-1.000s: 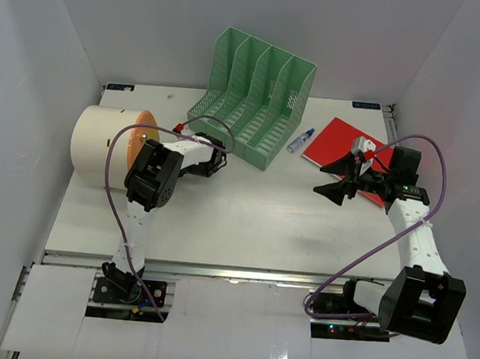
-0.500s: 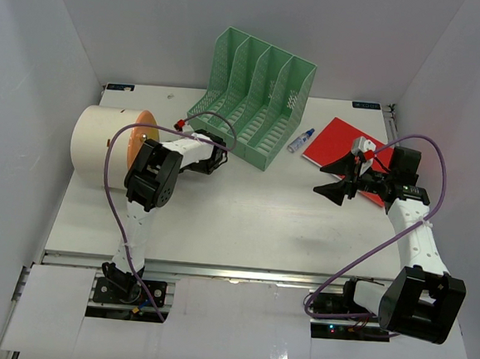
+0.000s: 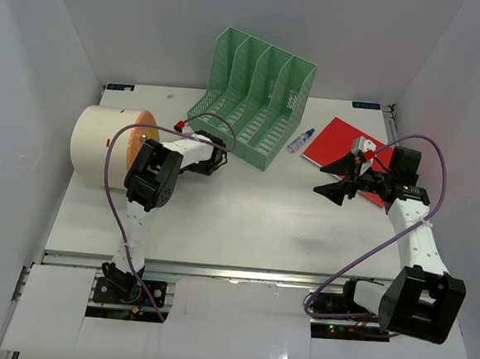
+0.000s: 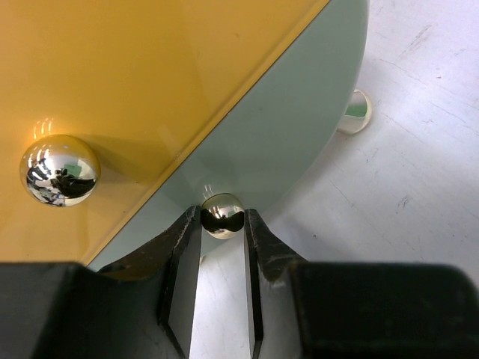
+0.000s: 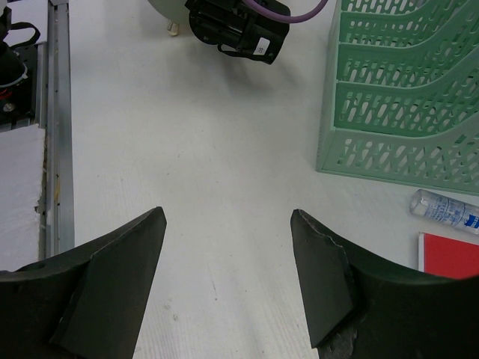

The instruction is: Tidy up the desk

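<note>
Two tools work over the table (image 3: 253, 222), a broad white top that fills the space between the white walls. It looks rigid, heavy and smooth, with nothing on it to grasp, so any hold belongs on what it carries, and light things will likely slide. At the left, close to the wall, sits a drum-shaped white box (image 3: 93, 147) with an orange front panel (image 4: 112, 75). The left tool (image 4: 222, 218) is nearly closed, its jaws pinching a small chrome knob (image 4: 222, 212) on the paler panel (image 4: 284, 127); the knob is polished and probably slippery. In the far middle stands a green file rack (image 3: 255, 93), then a small bottle (image 3: 301, 140) just beside a red notebook (image 3: 343, 138). The right tool (image 5: 228, 224) hangs spread wide and empty near the notebook. Open room lies in the near middle, ending at the silver rail (image 3: 241, 273).
</note>
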You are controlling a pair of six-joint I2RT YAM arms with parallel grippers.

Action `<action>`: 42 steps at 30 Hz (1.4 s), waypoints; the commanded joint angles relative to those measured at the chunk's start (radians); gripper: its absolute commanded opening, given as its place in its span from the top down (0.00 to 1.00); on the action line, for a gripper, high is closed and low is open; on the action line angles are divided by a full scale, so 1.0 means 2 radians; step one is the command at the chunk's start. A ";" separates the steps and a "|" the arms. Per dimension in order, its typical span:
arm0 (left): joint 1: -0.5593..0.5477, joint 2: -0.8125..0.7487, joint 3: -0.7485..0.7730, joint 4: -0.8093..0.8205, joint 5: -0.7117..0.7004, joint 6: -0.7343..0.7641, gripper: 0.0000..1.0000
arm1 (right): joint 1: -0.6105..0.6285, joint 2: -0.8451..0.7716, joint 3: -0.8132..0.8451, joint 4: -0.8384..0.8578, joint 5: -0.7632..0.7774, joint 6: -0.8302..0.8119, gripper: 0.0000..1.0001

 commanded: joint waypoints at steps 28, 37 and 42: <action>-0.099 -0.057 0.031 -0.035 0.063 -0.021 0.56 | -0.005 -0.014 0.011 -0.009 -0.011 -0.011 0.26; -0.101 -0.074 0.025 -0.015 0.078 0.006 0.19 | -0.007 -0.011 0.011 -0.008 -0.010 -0.010 0.26; -0.121 -0.144 -0.033 0.149 0.158 0.195 0.10 | -0.007 -0.001 0.012 0.003 0.007 0.017 0.26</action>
